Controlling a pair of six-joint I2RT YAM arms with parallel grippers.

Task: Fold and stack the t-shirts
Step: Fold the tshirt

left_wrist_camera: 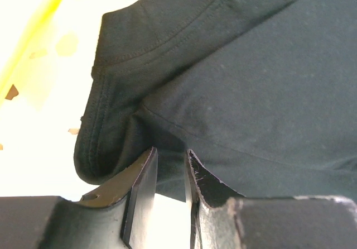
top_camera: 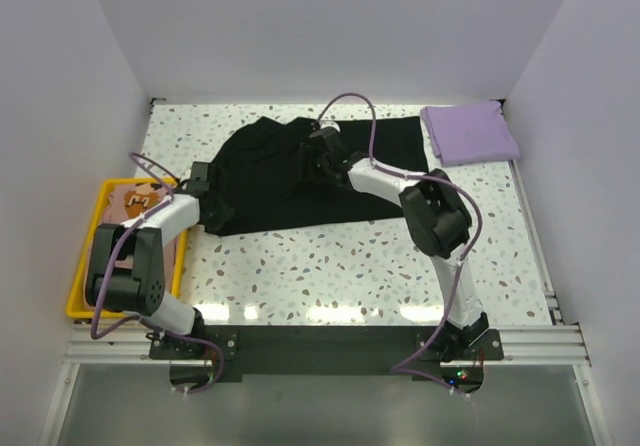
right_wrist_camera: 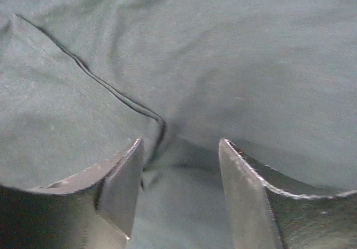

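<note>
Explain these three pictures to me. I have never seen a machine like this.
The machine is a left arm and a right arm bolted to the near edge of a speckled table, each ending in a two-finger gripper. The wide picture looks down from above and behind them. The other two come from cameras on the wrists, so the dark wedges at the bottom are each gripper's own fingers. On the table lie a black t-shirt, partly bunched, and a folded lavender t-shirt at the far right corner. A yellow tray at the left holds a peach printed t-shirt. The left gripper stands slightly open at the black shirt's edge; the right gripper stands open over a crease in it, holding nothing.
</note>
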